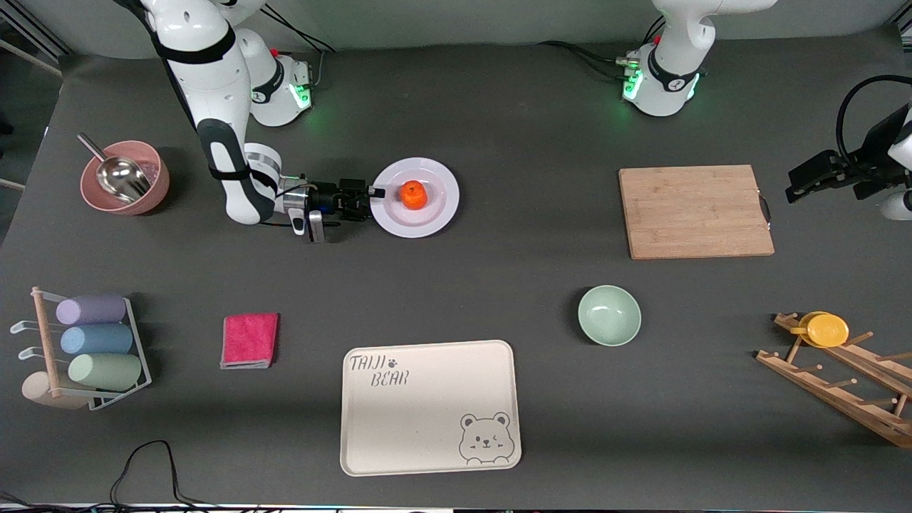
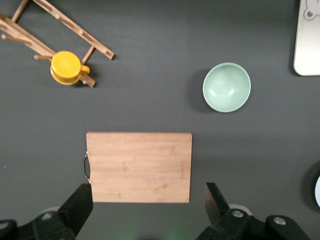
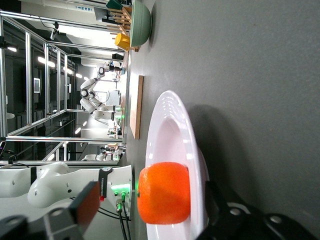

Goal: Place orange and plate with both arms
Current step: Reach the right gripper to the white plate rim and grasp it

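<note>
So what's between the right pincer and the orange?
Only the plate rim: the right pincer straddles its edge, bare plate up to the orange, per front and right wrist views.

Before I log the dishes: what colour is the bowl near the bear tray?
Mint green bowl, clearest in the left wrist view.

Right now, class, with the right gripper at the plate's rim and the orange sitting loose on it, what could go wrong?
1. The orange rests loose on the plate; a tilt during lifting could roll it off.
2. The right gripper straddles only the rim's edge, so the plate may slip or pivot.
3. The left gripper waits open above the cutting board, giving no support.
</note>
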Tool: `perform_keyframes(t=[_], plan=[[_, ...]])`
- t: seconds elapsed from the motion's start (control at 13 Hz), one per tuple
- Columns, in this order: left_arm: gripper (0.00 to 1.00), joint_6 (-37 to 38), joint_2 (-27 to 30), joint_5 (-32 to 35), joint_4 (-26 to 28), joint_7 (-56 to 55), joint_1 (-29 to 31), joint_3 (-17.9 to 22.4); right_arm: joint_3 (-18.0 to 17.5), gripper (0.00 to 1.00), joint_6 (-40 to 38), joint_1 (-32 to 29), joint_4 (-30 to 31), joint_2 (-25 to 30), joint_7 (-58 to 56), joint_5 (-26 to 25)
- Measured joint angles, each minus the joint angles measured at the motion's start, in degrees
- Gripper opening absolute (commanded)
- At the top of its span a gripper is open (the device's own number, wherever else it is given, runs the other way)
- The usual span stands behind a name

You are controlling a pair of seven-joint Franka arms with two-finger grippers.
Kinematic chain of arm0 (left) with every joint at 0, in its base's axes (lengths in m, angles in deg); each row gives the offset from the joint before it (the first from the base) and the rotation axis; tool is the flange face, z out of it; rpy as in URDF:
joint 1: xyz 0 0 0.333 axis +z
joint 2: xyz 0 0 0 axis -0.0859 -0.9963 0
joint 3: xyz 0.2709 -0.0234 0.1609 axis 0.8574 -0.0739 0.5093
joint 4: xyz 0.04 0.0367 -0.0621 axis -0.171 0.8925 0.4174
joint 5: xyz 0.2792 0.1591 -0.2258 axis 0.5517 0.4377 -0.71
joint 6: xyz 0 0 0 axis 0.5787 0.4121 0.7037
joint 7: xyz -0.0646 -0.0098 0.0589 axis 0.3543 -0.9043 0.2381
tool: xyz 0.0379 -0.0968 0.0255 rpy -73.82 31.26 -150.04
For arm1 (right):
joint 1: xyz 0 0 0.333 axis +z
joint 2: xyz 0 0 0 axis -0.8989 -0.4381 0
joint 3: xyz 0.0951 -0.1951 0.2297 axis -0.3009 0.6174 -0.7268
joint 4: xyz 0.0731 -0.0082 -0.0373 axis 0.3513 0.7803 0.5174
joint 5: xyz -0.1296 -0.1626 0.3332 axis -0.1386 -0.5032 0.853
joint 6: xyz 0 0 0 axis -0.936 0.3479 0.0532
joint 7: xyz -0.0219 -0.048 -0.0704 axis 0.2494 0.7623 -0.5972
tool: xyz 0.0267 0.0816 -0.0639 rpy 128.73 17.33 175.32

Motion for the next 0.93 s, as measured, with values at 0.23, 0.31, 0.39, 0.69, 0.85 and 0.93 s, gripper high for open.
perform_keyframes(t=[0.23,0.31,0.39,0.69,0.85,0.93], plan=[[1.0,1.07,0.02,0.0,0.0,0.0,-0.17,0.0,0.0,0.0,0.04,0.69,-0.08,-1.41,-2.64,0.99],[1.0,1.08,0.02,0.0,0.0,0.0,-0.2,0.0,0.01,0.0,0.04,0.71,-0.12,-1.6,-3.21,1.07],[1.0,1.08,0.02,0.0,0.0,0.0,-0.23,-0.02,0.03,0.0,0.07,0.71,-0.12,-1.64,-3.7,1.07],[1.0,1.09,0.02,0.0,0.0,0.0,-0.11,-0.13,0.03,0.0,0.11,0.7,-0.12,-1.82,-4.2,1.1],[1.0,1.09,0.01,0.0,0.0,0.01,-0.1,-0.24,0.04,0.0,0.04,0.69,-0.11,-1.84,-3.95,1.11],[1.0,1.09,0.01,0.0,0.0,0.01,-0.1,-0.32,0.04,0.0,-0.01,0.69,-0.11,-1.85,-3.59,1.11]])
